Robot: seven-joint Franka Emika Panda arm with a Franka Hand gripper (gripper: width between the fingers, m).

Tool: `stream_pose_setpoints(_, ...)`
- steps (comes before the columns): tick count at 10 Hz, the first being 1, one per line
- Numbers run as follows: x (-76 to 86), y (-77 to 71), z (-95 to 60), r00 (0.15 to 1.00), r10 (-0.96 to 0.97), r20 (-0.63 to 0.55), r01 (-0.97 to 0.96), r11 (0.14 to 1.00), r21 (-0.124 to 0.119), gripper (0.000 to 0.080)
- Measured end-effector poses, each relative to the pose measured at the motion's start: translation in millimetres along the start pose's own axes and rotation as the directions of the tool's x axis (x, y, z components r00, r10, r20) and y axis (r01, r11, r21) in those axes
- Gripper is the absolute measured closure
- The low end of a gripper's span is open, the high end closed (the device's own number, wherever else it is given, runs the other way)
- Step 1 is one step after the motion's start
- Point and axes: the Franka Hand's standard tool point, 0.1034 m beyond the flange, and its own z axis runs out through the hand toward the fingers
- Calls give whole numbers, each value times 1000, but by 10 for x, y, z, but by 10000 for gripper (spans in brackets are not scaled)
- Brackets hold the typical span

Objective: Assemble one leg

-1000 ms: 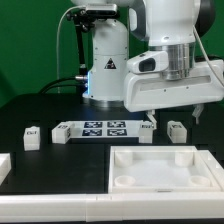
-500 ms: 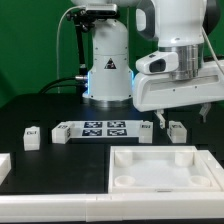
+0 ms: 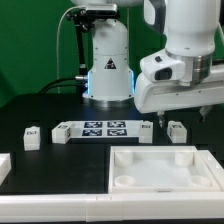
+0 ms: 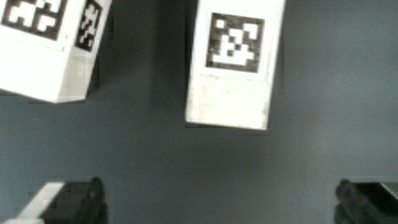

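Spread, empty gripper [image 3: 182, 117] above the leg [image 3: 177, 130].

Its fingers [image 4: 68, 203] stand wide apart with nothing between them. The leg lies just under the gripper, beyond the marker board's [image 3: 95, 129] end on the exterior view's right, with a second leg [image 3: 147, 131] between it and that board. Its long axis runs across the line joining the fingers, but it sits outside their gap, so a small shift before descending looks needed.

Small white leg [image 3: 177, 129] [image 4: 235, 65] — tag face up — loose on the dark table [image 3: 60, 172]
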Motion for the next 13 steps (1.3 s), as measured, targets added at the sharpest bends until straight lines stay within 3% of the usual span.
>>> stream_pose_setpoints(5,-145,-31,194,910,3,415,-7,1000,7,150)
stream_pose_setpoints(6,-85,-33,238,921,4,390,-9,1000,9,150)
stream_pose_setpoints(10,-215,-46,450,920,2,392,-4,1000,4,150)
stream_pose_setpoints(13,-254,-67,512,918,8,396,-7,1000,-4,150)
